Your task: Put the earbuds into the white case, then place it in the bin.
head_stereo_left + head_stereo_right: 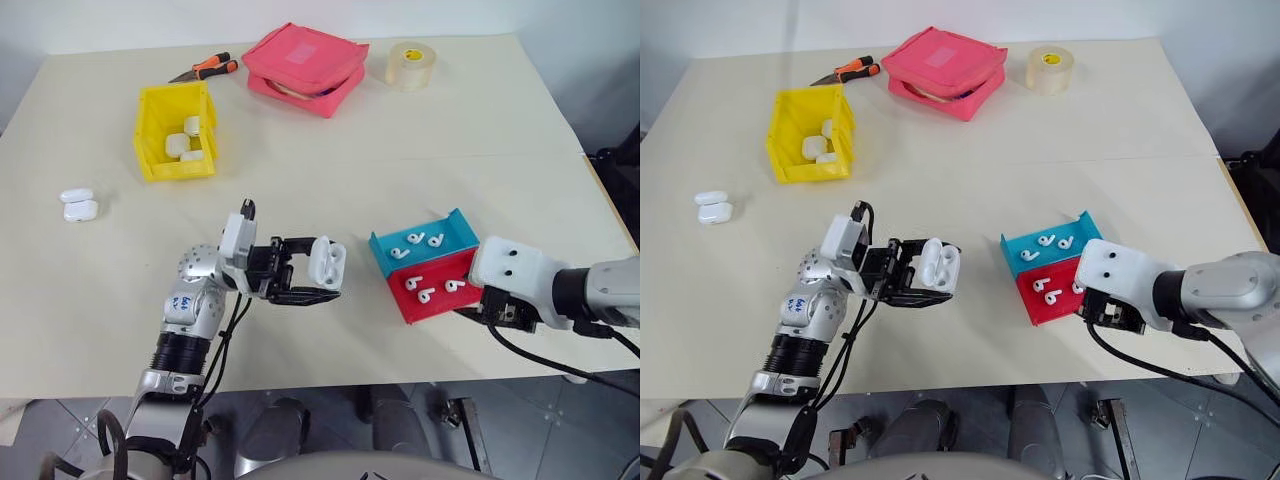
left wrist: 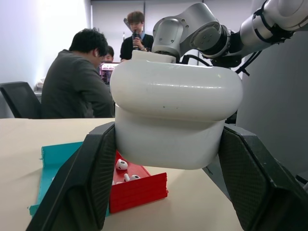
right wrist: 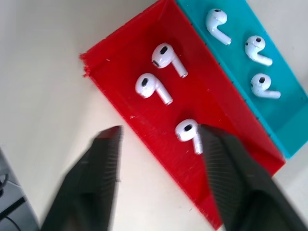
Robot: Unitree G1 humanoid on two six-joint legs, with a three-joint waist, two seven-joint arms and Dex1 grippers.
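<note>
Case (image 1: pixel 327 262) clamped in left gripper (image 1: pixel 318 275) above table (image 1: pixel 480 120).

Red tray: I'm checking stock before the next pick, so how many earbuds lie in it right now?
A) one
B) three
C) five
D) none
B: the right wrist view shows three white earbuds lying in the red tray, and three more in the blue tray beside it.
</note>
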